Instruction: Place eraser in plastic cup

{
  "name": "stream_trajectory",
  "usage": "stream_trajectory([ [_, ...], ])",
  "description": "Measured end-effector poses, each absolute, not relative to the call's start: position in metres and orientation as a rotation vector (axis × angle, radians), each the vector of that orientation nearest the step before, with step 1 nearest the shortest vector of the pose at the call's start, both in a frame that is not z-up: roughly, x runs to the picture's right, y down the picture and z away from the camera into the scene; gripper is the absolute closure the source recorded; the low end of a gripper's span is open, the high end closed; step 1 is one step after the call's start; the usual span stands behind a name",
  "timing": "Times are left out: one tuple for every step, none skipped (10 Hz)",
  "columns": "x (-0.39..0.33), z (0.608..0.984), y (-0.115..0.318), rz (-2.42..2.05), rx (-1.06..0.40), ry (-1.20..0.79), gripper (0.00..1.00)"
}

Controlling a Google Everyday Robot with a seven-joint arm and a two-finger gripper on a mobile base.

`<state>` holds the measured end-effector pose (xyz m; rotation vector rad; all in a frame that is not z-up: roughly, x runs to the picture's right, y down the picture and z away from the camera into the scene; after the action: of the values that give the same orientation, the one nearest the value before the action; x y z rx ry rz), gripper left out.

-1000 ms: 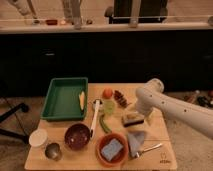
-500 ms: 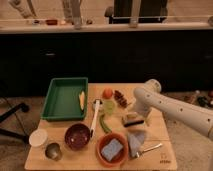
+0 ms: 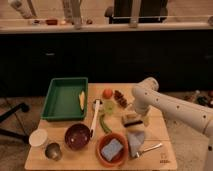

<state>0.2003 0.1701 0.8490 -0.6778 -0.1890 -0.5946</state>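
Centre the gripper (image 3: 135, 113), just above the eraser (image 3: 130, 121) with grip state impossible to tell, squarely before lifting toward the plastic cup (image 3: 109, 106).

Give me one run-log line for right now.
tool: over eraser, contact unclear | eraser: on table, outside cup | cup: left of eraser, apart | task: not done

I count three cups (image 3: 37, 137) (image 3: 52, 150) (image 3: 108, 106), two bowls (image 3: 75, 136) (image 3: 99, 151), one tray (image 3: 49, 97), one eraser (image 3: 131, 120) and one sponge (image 3: 112, 148). My one set of fingers (image 3: 136, 114) hangs right of centre.
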Motion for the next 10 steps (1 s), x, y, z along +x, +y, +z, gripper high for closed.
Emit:
stream_trajectory([
  [0.200, 0.849, 0.171, -0.544, -0.681, -0.173, 0.20],
  [0.201, 0.849, 0.172, -0.515, -0.683, -0.161, 0.20],
  [0.200, 0.849, 0.173, -0.495, -0.676, -0.158, 0.20],
  [0.200, 0.851, 0.172, -0.469, -0.668, -0.153, 0.20],
  [0.200, 0.853, 0.172, -0.443, -0.660, -0.148, 0.20],
  [0.198, 0.854, 0.172, -0.422, -0.653, -0.150, 0.20],
  [0.198, 0.856, 0.172, -0.404, -0.649, -0.149, 0.20],
  [0.198, 0.858, 0.170, -0.382, -0.648, -0.152, 0.20],
  [0.197, 0.859, 0.169, -0.361, -0.648, -0.156, 0.20],
  [0.196, 0.862, 0.168, -0.343, -0.649, -0.161, 0.20],
])
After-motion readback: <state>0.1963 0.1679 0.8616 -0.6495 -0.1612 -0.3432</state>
